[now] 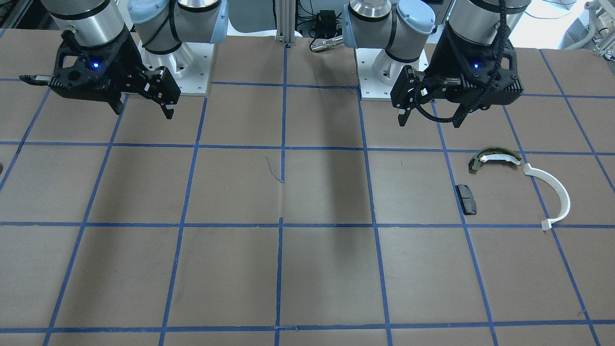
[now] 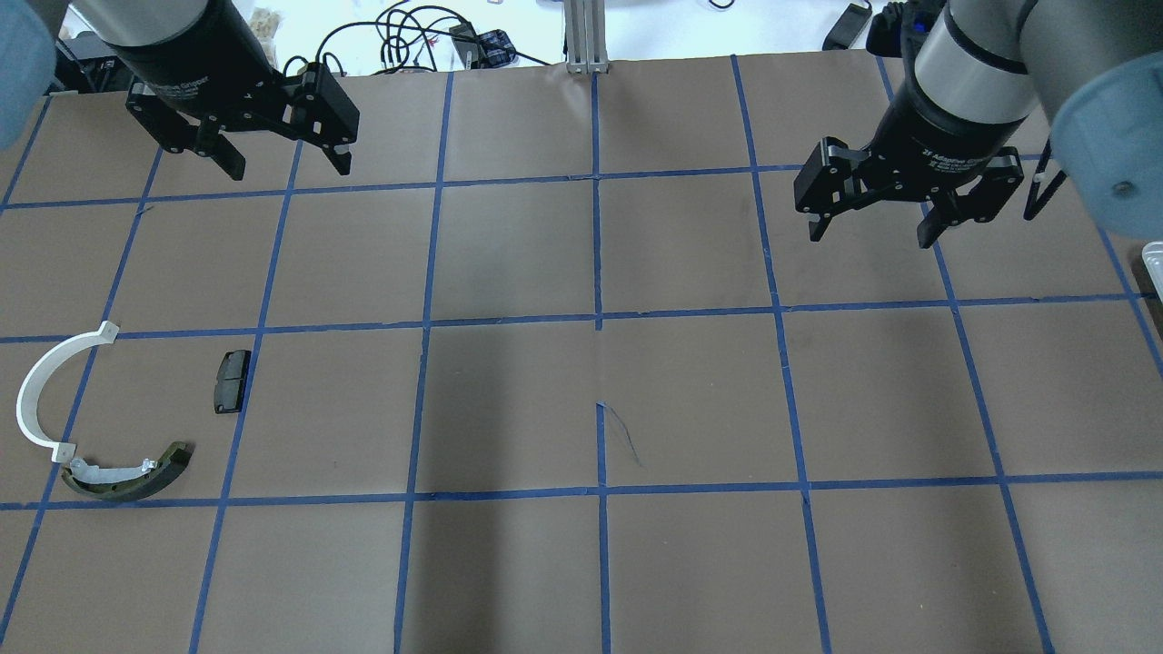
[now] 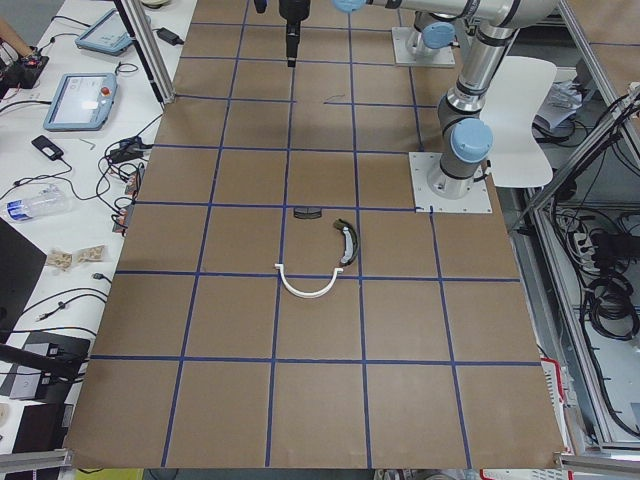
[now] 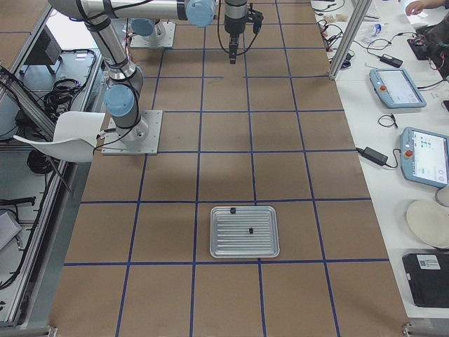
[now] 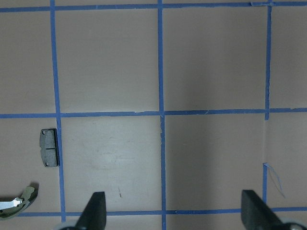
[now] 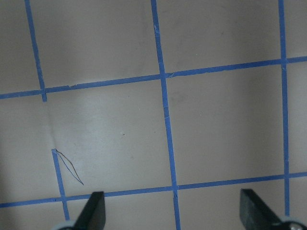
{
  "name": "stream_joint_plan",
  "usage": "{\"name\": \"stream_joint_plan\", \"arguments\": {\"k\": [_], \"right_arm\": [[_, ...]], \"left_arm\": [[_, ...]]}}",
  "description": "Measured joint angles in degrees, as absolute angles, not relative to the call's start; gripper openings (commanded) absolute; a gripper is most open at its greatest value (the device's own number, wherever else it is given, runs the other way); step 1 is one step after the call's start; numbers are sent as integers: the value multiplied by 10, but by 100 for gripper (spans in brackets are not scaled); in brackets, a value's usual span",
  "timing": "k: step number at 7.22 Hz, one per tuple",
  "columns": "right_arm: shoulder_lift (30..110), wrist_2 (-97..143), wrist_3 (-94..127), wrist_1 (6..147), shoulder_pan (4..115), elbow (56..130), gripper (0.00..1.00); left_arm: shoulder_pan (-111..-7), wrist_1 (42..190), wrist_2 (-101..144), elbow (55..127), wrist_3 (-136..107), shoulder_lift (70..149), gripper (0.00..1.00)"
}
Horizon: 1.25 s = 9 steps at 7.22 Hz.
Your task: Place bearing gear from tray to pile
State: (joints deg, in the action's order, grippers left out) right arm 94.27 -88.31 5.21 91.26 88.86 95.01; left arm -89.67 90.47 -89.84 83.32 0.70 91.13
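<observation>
Fingers wide, empty on left gripper [image 2: 289, 171] and right gripper [image 2: 869, 240]; tiny dark gear [image 4: 250, 229] on ribbed silver tray [image 4: 224, 242], by right edge of tabletop [image 4: 295, 175], may slip.

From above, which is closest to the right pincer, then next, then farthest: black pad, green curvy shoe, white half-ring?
From the right pincer, overhead view:
1. black pad, nearest, on the inner side of the group.
2. olive shoe, lower left of the pad.
3. white half-ring, farthest, by the left edge.
</observation>
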Motion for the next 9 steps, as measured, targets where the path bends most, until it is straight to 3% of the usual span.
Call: {"name": "stream_joint_plan", "arguments": {"k": [9], "right_arm": [[947, -882, 53, 912, 888, 961, 100]], "left_arm": [[-896, 902, -897, 834, 9, 912, 100]]}}
